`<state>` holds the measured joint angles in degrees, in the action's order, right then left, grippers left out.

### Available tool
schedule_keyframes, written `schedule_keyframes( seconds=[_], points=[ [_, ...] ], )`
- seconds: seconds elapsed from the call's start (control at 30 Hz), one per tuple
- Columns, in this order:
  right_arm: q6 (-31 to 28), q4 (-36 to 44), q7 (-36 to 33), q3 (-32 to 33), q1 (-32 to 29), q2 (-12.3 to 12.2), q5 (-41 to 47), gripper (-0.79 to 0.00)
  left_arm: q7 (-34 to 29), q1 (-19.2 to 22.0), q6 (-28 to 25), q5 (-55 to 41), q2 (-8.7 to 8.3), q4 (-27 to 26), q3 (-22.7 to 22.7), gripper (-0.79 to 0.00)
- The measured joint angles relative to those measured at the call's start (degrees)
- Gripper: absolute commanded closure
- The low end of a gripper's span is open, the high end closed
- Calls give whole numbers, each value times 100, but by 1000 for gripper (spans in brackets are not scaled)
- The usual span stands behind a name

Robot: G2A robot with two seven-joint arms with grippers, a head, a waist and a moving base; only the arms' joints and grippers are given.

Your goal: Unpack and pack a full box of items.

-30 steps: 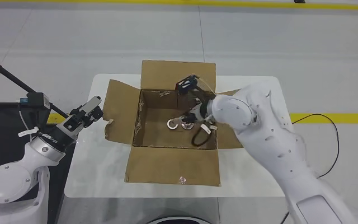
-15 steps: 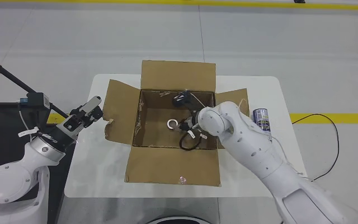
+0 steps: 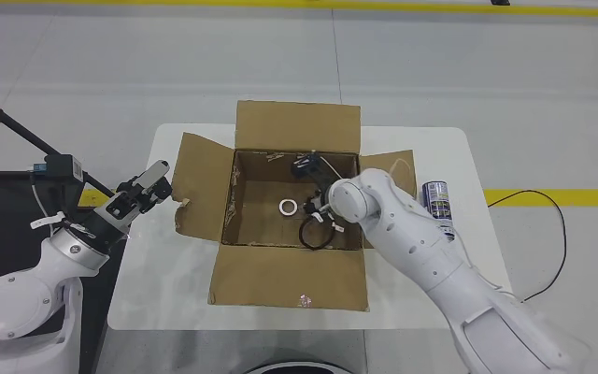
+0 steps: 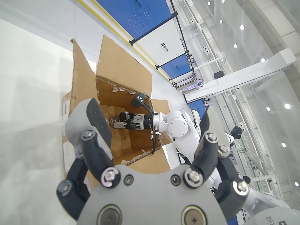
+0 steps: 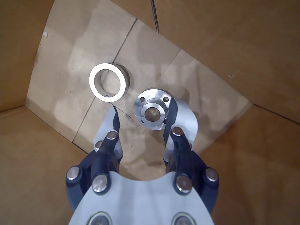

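Observation:
An open cardboard box (image 3: pixel 280 276) stands in the middle of the white table. On its floor lie a white ring (image 5: pixel 93 83) and a shiny metal flange hub (image 5: pixel 153 95), side by side. My right gripper (image 5: pixel 143 106) is down inside the box, open, with its fingers on either side of the hub and not closed on it. From above, the ring (image 3: pixel 289 206) lies just left of the right gripper (image 3: pixel 311 208). My left gripper (image 3: pixel 166 184) hovers open with nothing in it beside the box's left flap. The left wrist view looks past that gripper (image 4: pixel 151 108) into the box (image 4: pixel 124 71).
A blue can (image 3: pixel 436 204) lies on its side on the table to the right of the box. The box's four flaps are folded outward. A black cable loops from the right wrist over the box's front wall.
My right arm has swung left and lower into the box, bringing its gripper over the hub. The blue can, hidden by the arm a second ago, now shows. The left arm is unchanged.

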<state>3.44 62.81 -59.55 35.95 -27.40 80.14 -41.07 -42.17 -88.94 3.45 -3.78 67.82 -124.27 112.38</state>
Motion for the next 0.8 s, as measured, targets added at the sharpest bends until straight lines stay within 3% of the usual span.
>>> schedule_keyframes(
  seconds=[0.27,0.53,0.73,0.8],
  points=[
    [-30,-248,27,-36,60,99,-91,-369,0,0,0,0,0,0,0,-785],
    [-66,-447,-26,-123,131,210,-253,-271,0,0,0,0,0,0,0,-785],
    [-71,-563,-82,-202,186,299,-407,-148,0,0,0,0,0,0,0,-785],
    [-82,-598,-93,-208,201,326,-433,0,0,0,0,0,0,0,0,-785]
  ],
)
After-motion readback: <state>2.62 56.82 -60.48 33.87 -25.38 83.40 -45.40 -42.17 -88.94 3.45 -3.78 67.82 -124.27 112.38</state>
